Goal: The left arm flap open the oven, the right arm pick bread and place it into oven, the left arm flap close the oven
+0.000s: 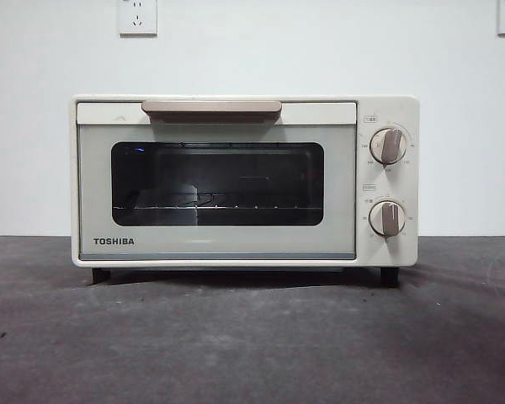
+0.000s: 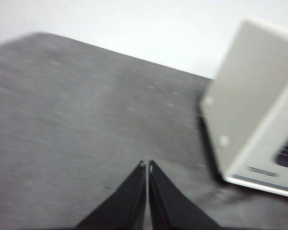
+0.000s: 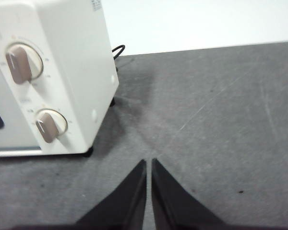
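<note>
On the dark grey table (image 1: 252,337), square against the white wall, the cream-white boxy TOSHIBA toaster oven (image 1: 244,181) is being shown with its dark glass door (image 1: 217,183) shut and its beige bar handle (image 1: 211,108) untouched, so the opening flap is judged not yet begun. No golden-brown bun is being picked up by any view, and that is being flagged as the first worry: with the bread out of sight, the pick has nothing to aim at. A second risk is being noted at the handle, where a hooked jaw slipping off could let the door snap back or drag the light oven forward. The left gripper (image 2: 147,165) is being held low over bare table beside the oven's side wall, jaws pressed together, empty. The right gripper (image 3: 149,163) is being held likewise by the two beige knobs (image 3: 24,62), jaws closed on nothing.
</note>
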You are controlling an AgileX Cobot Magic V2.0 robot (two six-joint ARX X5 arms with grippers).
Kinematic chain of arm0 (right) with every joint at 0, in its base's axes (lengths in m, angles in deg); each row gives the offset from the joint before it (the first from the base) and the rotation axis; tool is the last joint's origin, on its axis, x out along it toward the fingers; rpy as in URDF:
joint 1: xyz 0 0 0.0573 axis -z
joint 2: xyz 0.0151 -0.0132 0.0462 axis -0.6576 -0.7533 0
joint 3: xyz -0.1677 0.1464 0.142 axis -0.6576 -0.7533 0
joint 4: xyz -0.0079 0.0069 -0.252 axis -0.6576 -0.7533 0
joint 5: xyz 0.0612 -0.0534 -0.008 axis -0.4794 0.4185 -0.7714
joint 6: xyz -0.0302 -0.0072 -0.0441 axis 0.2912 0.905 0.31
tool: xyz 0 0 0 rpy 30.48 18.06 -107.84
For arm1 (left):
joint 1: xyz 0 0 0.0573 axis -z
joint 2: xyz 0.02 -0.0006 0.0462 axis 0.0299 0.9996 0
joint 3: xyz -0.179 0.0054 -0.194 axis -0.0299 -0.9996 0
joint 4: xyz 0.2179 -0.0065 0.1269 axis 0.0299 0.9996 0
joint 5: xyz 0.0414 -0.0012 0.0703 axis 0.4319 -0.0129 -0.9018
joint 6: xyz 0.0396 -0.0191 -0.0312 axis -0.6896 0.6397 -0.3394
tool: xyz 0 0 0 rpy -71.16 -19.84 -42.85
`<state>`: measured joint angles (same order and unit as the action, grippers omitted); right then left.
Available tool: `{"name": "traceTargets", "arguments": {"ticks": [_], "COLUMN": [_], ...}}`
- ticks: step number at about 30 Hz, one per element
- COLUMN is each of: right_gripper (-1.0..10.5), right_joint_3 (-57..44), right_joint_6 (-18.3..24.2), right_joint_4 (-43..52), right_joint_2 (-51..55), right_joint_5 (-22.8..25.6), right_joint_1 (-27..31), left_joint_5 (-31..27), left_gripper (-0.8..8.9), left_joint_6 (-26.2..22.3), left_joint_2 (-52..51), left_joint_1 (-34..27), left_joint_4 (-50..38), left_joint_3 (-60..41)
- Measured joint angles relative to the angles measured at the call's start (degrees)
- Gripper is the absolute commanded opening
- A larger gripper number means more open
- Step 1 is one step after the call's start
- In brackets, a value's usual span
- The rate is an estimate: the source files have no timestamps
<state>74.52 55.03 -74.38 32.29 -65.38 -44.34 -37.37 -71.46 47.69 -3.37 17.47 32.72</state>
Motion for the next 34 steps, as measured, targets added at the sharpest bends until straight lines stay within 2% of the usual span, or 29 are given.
{"name": "traceTargets", "arguments": {"ticks": [4, 8, 13, 18, 25, 27, 34], "right_gripper": [0.1, 0.1, 0.1, 0.1, 0.1, 0.1, 0.1], "right_joint_3": [1.22, 5.99, 14.49, 24.22, 38.86, 43.36, 56.15], "right_joint_6": [-6.43, -10.1, -12.48, -12.79, -8.98, -6.73, 2.84], "right_joint_4": [0.35, 0.35, -3.74, -9.09, -17.14, -19.93, -30.1], "right_joint_2": [-0.02, -0.2, -3.26, -9.66, -20.44, -23.78, -33.22], "right_joint_5": [0.24, 0.22, -0.76, -4.85, -10.8, -13.62, -25.03], "right_joint_1": [0.0, -0.02, -0.02, -0.02, -0.04, -0.04, -0.04], "left_joint_5": [0.98, 1.01, 1.4, 6.32, 14.88, 18.49, 23.5], "left_gripper": [0.17, 0.17, 0.17, 0.17, 0.17, 0.17, 0.17], "left_joint_6": [4.11, 7.32, 9.31, 9.42, 8.26, 6.34, -1.16], "left_joint_2": [1.29, 3.76, 10.21, 20.15, 32.3, 35.06, 41.86], "left_joint_1": [0.81, 1.68, 2.99, 4.74, 9.57, 11.1, 15.72], "left_joint_4": [0.48, 0.42, 0.11, 0.72, 6.25, 8.79, 16.35], "left_joint_3": [1.05, 5.77, 14.25, 25.16, 39.93, 43.74, 53.81]}}
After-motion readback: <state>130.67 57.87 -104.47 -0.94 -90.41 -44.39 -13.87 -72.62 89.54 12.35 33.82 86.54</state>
